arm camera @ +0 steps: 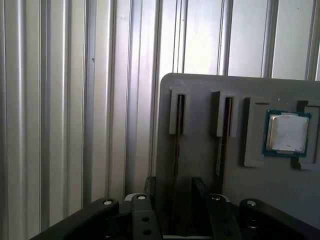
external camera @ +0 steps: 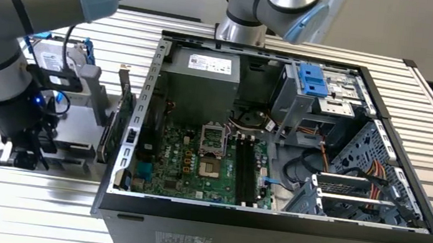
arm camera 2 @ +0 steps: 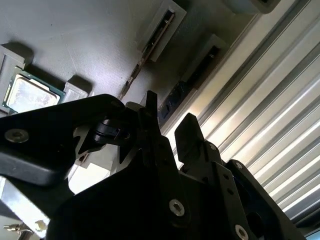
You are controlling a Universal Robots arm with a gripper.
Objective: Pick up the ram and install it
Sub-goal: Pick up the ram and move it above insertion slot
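Tool (external camera: 21,155) in the exterior view sits low at the grey tray (external camera: 71,139) on the ribbed worktop (external camera: 427,118), to the exterior view's left of the open computer case (external camera: 269,235); you cannot judge its fingers from here. In the second wrist view you see it open, its 2 fingers (arm camera 2: 150,112) standing either side of the ram (arm camera 2: 173,98), which rests on edge in a tray slot. In the first wrist view the ram (arm camera: 176,160) runs between the parted fingers (arm camera: 199,192) with a gap on each side; another strip (arm camera: 220,155) sits in the neighbouring slot, a silver chip (arm camera: 286,132) beyond it.
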